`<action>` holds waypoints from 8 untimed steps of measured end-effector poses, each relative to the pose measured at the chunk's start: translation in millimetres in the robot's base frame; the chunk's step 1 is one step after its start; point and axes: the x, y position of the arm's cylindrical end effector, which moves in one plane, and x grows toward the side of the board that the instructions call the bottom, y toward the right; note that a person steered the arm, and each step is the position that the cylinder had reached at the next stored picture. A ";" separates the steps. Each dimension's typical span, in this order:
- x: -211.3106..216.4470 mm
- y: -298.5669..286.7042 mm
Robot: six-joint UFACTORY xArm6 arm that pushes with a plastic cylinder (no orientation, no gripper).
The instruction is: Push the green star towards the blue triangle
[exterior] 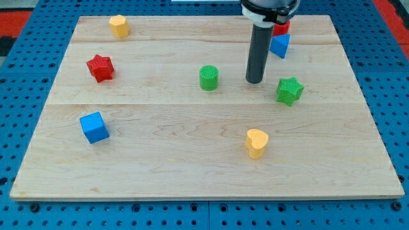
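The green star (289, 90) lies on the wooden board (192, 160) at the view's right of centre. The blue triangle (280, 45) sits above it toward the view's top, partly hidden behind the rod. My tip (255, 81) rests on the board just left of the green star, a short gap apart, and below-left of the blue triangle. A red block (281, 27) peeks out just above the blue triangle, partly hidden by the arm.
A green cylinder (209, 77) stands left of my tip. A yellow heart (256, 143) lies toward the view's bottom. A blue cube (94, 127) and a red star (100, 67) are at the left. A yellow block (119, 25) is at the top left.
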 end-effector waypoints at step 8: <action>55.3 80.2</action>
